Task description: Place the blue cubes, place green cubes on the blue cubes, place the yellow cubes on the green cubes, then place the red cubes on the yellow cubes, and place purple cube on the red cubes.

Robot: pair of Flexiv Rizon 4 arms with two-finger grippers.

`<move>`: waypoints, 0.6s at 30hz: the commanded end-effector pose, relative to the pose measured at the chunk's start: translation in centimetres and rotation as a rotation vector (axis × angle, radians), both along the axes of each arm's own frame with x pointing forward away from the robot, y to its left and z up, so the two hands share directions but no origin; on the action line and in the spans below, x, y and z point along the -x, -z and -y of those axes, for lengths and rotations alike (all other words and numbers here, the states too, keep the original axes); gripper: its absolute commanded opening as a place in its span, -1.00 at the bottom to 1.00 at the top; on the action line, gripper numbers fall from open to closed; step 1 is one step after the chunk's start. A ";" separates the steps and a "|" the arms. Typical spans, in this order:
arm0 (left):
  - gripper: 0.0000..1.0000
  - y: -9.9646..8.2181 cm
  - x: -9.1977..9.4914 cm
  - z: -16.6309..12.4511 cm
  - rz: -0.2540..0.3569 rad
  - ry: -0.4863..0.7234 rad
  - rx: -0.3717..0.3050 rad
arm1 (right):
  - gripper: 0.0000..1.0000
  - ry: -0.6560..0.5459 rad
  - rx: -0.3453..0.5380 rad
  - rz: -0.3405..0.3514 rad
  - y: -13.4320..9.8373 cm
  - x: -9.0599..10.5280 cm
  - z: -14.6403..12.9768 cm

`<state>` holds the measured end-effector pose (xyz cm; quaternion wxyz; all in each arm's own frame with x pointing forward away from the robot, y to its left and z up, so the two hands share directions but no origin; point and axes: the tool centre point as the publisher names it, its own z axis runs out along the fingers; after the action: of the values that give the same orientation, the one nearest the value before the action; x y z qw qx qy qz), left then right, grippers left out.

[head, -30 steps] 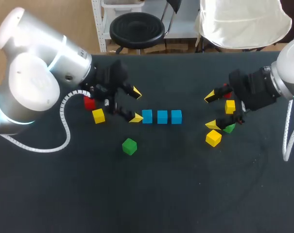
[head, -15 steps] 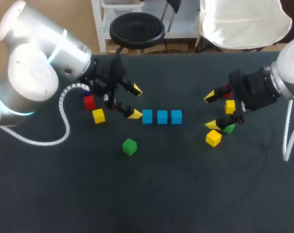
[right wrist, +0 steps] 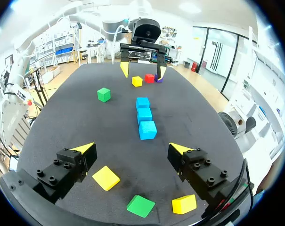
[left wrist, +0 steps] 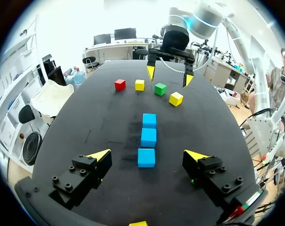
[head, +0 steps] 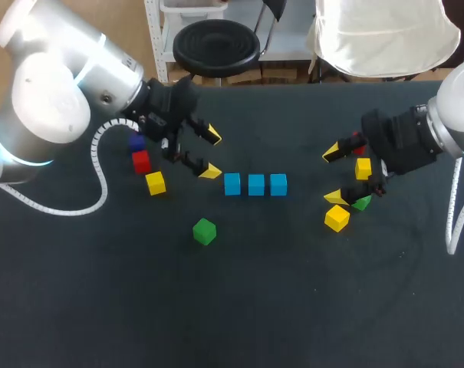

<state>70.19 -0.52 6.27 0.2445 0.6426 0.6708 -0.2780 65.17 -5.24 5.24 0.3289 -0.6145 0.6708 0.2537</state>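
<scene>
Three blue cubes point(head: 256, 184) lie in a row mid-table, with the nearest one point(left wrist: 146, 157) just ahead of my open, empty left gripper point(head: 212, 154) point(left wrist: 147, 155). Behind that gripper sit a purple cube point(head: 136, 142), a red cube point(head: 142, 162) and a yellow cube point(head: 156, 182). A green cube point(head: 205, 231) lies alone toward the front. My right gripper point(head: 334, 175) point(right wrist: 133, 149) stands open and empty at the row's other end, above a yellow cube point(right wrist: 106, 177), a green cube point(right wrist: 141, 205) and another yellow cube point(right wrist: 184, 204). A red cube point(left wrist: 119, 84) lies beside it.
The black table point(head: 293, 307) has wide free room along its front half. From the right wrist view the left gripper point(right wrist: 140, 63) faces me across the blue row point(right wrist: 144, 115). The left arm's white cable point(head: 101, 192) hangs over the table's left part.
My left gripper has drawn back a little from the blue row toward the far left, uncovering the purple cube. The right arm and all cubes have stayed still.
</scene>
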 end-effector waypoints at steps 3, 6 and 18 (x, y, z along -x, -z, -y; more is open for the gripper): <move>1.00 0.0 0.0 0.0 -0.001 0.001 -0.002 | 1.00 -0.001 -0.004 0.002 0.1 0.0 0.0; 1.00 0.1 -0.7 -1.1 0.000 -0.028 0.020 | 1.00 -0.001 -0.004 0.002 0.1 0.0 0.0; 1.00 -0.8 -2.8 -4.1 0.055 -0.078 -0.018 | 1.00 -0.001 -0.004 0.002 0.1 0.0 0.0</move>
<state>73.19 3.25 6.64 0.2692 0.6245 0.6895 -0.2492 65.17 -5.24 5.24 0.3289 -0.6145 0.6708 0.2537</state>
